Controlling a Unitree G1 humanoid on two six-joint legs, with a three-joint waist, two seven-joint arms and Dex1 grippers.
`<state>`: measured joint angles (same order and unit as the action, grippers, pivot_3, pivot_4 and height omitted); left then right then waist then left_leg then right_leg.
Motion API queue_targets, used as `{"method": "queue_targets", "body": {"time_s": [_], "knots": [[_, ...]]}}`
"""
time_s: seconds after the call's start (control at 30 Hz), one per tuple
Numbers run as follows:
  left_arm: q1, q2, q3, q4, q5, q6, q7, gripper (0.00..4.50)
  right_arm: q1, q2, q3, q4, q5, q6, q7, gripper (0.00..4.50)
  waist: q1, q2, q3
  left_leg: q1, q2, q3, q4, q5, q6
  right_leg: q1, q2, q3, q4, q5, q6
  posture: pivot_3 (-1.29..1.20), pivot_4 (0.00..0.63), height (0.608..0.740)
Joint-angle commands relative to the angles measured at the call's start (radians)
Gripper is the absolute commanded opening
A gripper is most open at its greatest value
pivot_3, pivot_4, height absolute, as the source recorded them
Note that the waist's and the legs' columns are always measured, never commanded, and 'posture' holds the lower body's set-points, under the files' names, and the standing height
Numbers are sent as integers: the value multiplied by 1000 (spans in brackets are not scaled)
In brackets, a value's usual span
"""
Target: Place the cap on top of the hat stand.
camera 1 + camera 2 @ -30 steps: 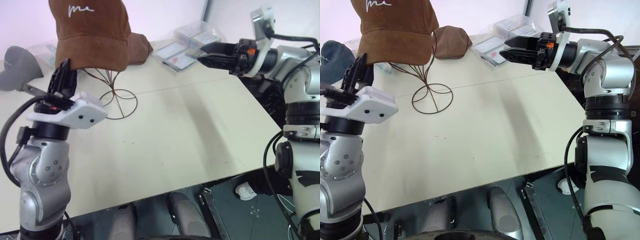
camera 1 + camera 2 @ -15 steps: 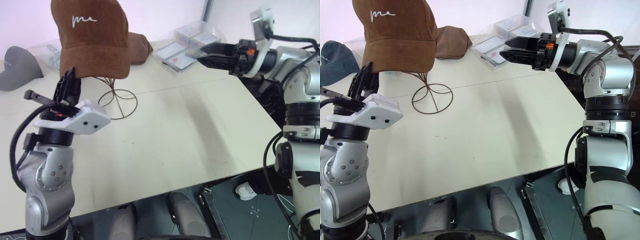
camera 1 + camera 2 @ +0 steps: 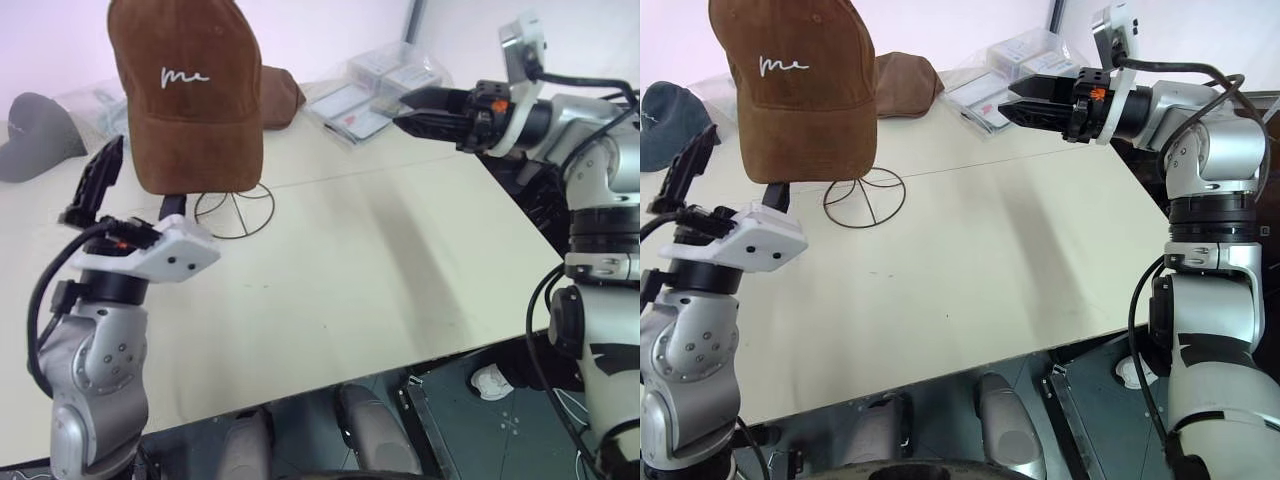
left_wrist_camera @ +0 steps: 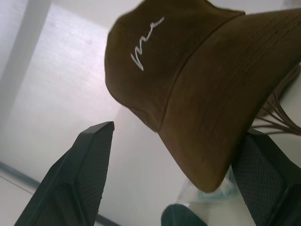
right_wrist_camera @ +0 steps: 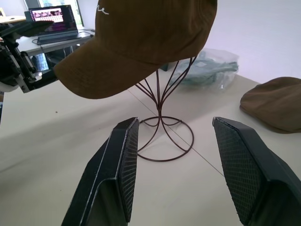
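Pale tabletop carries the hat stand, and the cap already sits on its wire cage. Left gripper is released, its spread fingers just beside the brim, gripping nothing. Right gripper also stands open, well apart. What seems left is withdrawing.

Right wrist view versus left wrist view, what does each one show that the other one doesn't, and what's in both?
Right wrist view: the hat stand's stem and round wire base on the table, a plain brown hat lying flat, a laptop in the background, and the left gripper at the picture's edge.

Left wrist view: the cap's white cursive embroidery in full, seen from below between the left gripper's open fingers.

Both: the brown cap sitting on the stand, with wires of the stand beneath it.
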<state>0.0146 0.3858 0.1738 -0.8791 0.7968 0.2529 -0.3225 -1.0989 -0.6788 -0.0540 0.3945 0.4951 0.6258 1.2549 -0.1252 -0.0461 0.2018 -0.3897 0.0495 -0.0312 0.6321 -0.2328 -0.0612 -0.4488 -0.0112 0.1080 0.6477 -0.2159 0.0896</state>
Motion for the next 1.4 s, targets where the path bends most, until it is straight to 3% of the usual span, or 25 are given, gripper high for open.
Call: {"method": "queue_targets", "body": {"time_s": [0.03,0.53,1.17,1.4], "knots": [[12,-10,25,-49,6,-23,21,3929,-9,3,-18,-31,9,-14,-1,2551,1,0,0,0,0,0,0,0,0,0,0,0,0,0,0,0,150,740],[121,-76,32,0,-34,-35,27,3929,-4,6,-18,-38,8,-10,-5,2551,0,0,0,0,0,0,0,0,0,0,0,0,0,0,0,0,150,740],[174,-71,-2,76,-48,-21,-6,3929,24,-2,-24,-78,17,13,-22,2551,-2,0,0,0,0,0,0,0,0,0,0,0,-2,0,-1,0,150,740],[163,-168,72,79,-165,96,7,3929,27,0,-20,-77,15,12,-20,2551,-1,0,0,-1,0,0,0,0,0,0,0,0,-3,0,-1,0,150,740]]}}
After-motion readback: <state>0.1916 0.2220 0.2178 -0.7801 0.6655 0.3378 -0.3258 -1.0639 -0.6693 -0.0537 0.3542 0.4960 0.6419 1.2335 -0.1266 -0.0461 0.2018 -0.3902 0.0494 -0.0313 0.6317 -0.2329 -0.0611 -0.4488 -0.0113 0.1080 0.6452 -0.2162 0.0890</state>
